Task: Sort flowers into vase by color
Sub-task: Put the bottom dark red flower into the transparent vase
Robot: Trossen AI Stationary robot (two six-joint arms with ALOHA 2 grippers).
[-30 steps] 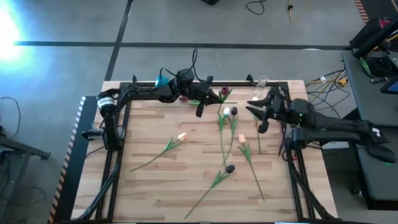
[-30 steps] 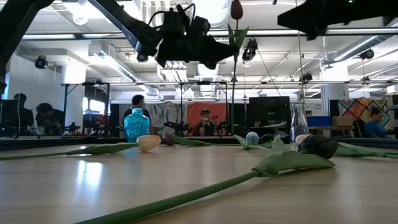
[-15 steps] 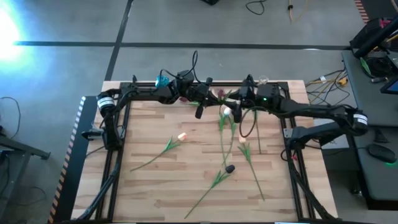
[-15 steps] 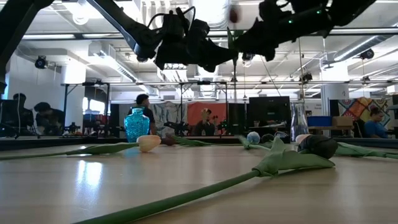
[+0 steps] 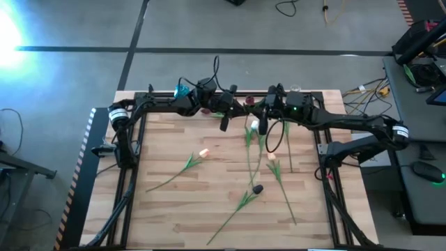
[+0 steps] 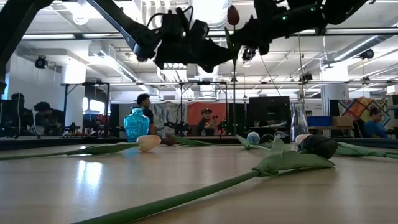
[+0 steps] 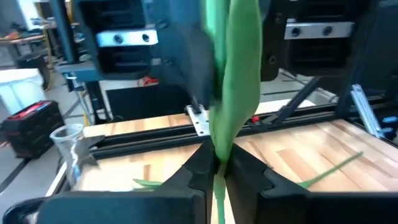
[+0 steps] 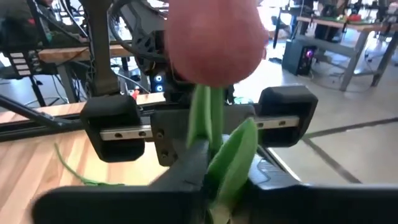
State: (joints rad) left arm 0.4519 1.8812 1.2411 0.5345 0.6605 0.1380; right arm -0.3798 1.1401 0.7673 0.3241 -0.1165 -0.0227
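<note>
Both pincers meet above the desk's [image 5: 174,202] far edge: left pincer [image 7: 214,165] and right pincer [image 8: 211,165] each pinch the dark-pink artificial tulip's [image 8: 214,37] thin green stem, held upright.

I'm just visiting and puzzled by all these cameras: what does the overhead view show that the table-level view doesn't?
Only the overhead view shows the whole wooden table and how the long-stemmed artificial tulips lie scattered, such as the peach-headed tulip. Only the table-level view shows the room behind, with seated people, and the blue glass vase side-on. Both show the left gripper and right gripper meeting high up around one dark red tulip.
</note>
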